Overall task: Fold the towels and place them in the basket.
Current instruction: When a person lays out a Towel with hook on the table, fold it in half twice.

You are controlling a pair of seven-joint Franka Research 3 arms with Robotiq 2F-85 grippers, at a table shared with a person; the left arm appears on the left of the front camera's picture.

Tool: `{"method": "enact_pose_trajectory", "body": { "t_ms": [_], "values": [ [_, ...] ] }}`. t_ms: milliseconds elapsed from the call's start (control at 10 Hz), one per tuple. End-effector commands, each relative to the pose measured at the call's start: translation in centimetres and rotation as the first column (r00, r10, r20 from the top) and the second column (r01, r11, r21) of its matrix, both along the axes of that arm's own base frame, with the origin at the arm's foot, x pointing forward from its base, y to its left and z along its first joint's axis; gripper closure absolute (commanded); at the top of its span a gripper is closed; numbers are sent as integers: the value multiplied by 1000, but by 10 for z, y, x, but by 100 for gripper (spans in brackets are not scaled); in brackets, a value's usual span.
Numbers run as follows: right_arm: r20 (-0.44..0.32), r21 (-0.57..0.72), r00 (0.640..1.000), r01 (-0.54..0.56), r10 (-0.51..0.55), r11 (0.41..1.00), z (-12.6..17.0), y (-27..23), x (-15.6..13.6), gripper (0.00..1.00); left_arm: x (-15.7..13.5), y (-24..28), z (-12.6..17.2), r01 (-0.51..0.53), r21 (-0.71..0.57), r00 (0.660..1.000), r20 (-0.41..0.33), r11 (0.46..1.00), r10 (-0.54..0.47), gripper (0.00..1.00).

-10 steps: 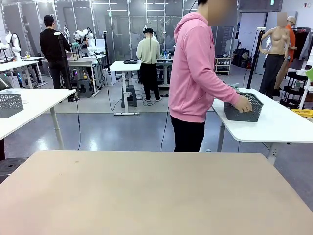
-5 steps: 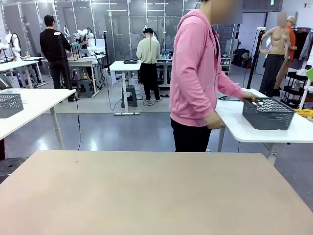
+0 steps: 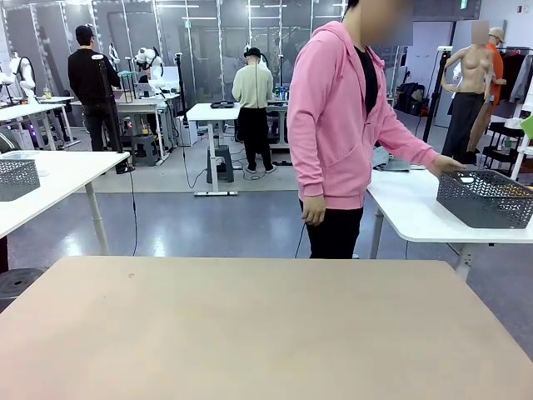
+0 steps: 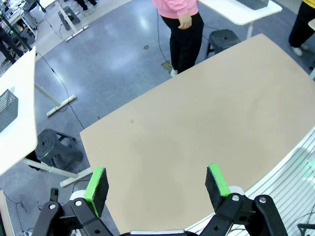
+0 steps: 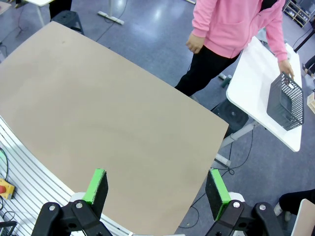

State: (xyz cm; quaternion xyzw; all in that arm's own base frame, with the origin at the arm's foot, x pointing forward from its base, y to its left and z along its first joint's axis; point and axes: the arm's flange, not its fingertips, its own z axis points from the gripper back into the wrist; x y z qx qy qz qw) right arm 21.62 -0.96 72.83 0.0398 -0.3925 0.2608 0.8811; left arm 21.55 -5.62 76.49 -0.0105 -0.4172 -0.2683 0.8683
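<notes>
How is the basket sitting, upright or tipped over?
Upright: the basket stands on the white side table, open top up, a person's hand at its rim.

The basket [image 3: 485, 200] runs off the right edge, its contents unreadable.

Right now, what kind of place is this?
Probably a robotics lab or workshop: several white worktables stand about an open floor, people work at benches farther back, and a green-padded claw hangs open over a beige table.
</notes>
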Motion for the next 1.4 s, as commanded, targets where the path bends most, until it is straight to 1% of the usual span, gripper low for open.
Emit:
{"method": "enact_pose_trajectory", "body": {
  "t_ms": [0, 1300],
  "values": [
    [-3, 8, 1000, 7, -7, 1000, 1, 1, 0, 0, 0, -2, 2, 2, 0, 1000, 8, 1000, -2, 0],
    [-3, 8, 1000, 7, -7, 1000, 1, 1, 0, 0, 0, -2, 2, 2, 0, 1000, 8, 1000, -2, 0]
  ]
}}
